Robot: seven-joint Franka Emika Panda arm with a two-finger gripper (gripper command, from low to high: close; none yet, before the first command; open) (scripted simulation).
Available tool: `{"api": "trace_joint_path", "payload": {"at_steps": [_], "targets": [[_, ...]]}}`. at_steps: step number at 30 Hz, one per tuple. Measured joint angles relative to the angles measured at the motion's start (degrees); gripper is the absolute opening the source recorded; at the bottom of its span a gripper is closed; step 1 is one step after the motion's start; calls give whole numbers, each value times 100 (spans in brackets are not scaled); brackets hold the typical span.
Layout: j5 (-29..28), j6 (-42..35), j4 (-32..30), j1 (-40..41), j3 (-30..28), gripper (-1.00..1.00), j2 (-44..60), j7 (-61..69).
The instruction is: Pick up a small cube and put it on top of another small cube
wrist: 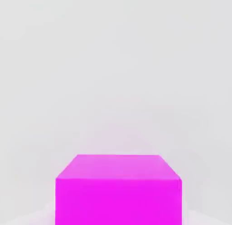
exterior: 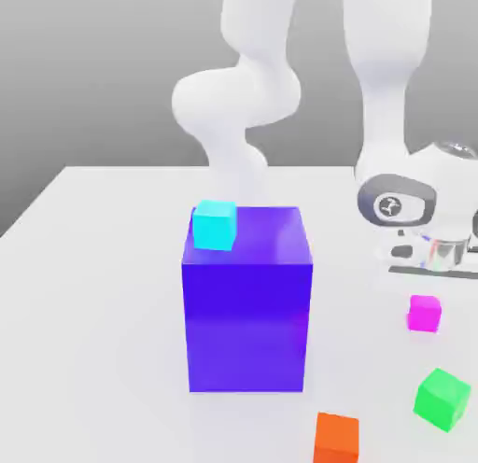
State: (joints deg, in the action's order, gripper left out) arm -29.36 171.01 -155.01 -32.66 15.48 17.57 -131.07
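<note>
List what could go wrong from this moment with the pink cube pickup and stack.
1. The gripper hangs just above the magenta cube; a slightly off-centre descent could nudge it across the table instead of grasping it.
2. The green cube and orange cube lie nearby, so a pushed cube might knock into them.
3. The cyan cube sits at a corner of the tall blue block; stacking there could tip it off.

A white surface is seen under even, soft light, with faint shadows cast on it. Behind it, a plain grey backdrop is shaded from lighter above to darker below.
</note>
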Motion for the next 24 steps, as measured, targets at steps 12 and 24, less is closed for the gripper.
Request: {"api": "trace_joint_path", "payload": {"at_steps": [12, 24], "targets": [[2244, -1463, 509, 1073, 755, -100, -1040, 812], [1995, -1617, 1765, 1314, -247, -100, 49, -568]]}}
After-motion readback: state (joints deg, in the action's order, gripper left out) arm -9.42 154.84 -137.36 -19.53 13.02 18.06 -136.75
